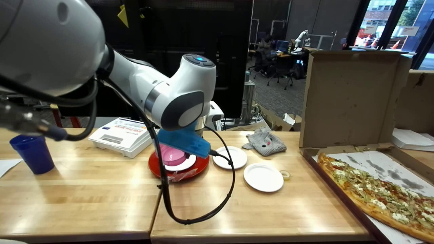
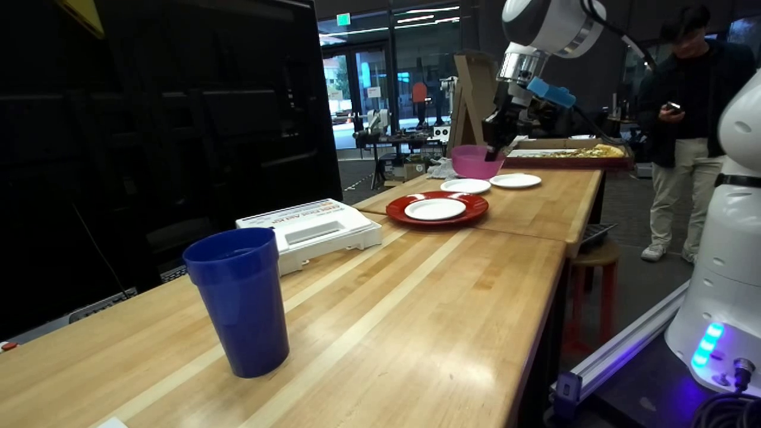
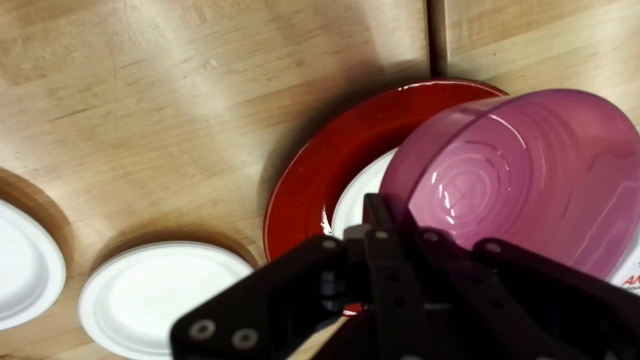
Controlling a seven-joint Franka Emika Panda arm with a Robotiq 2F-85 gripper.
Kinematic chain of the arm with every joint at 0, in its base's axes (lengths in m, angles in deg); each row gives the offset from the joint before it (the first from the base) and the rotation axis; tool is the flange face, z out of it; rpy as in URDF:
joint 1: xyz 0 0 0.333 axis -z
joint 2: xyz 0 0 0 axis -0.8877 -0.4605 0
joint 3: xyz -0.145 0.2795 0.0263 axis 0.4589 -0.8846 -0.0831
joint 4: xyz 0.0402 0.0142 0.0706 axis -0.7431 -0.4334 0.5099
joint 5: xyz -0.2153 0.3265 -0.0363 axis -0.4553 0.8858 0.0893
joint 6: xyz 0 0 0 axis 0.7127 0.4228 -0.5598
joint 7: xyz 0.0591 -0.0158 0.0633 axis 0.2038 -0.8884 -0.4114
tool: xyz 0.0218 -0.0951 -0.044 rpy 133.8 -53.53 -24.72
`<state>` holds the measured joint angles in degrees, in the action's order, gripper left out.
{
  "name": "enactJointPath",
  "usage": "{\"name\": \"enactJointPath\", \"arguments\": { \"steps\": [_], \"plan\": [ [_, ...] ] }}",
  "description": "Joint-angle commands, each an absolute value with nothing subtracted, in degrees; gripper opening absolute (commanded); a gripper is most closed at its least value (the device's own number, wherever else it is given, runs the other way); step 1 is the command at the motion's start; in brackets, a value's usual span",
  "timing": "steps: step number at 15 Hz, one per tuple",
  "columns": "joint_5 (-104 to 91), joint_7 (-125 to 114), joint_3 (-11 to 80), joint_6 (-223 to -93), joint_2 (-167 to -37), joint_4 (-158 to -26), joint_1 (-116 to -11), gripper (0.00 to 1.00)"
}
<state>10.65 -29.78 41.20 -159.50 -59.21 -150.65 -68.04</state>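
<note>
My gripper (image 3: 392, 215) is shut on the rim of a translucent pink bowl (image 3: 565, 185), one finger inside and one outside. The bowl also shows in both exterior views (image 1: 170, 155) (image 2: 467, 161), held in the air. In the wrist view it hangs tilted over a red plate (image 3: 310, 185) with a small white plate (image 3: 356, 197) on it. Those plates also show in an exterior view, the red plate (image 2: 399, 211) under the white one (image 2: 435, 208). The gripper's fingers (image 2: 492, 148) show there too; otherwise the blue wrist camera case (image 1: 184, 140) mostly hides them.
Two white plates (image 1: 234, 157) (image 1: 263, 177) lie beside the red plate. A roll of tape (image 1: 285, 175), a grey plush cloth (image 1: 266, 142) and an open pizza box (image 1: 352, 98) are farther along. A white first-aid case (image 2: 315, 229) and blue cup (image 2: 238, 303) stand opposite.
</note>
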Motion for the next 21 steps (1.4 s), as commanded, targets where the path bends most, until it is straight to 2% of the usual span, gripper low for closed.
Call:
{"name": "enactJointPath", "arguments": {
  "steps": [1,21],
  "plan": [
    [12.75,-28.41,39.86,-159.81,-64.26,-146.62,-68.68,0.01],
    [13.54,-24.23,32.08,-161.24,-80.79,-136.33,-67.61,0.01]
  ]
}}
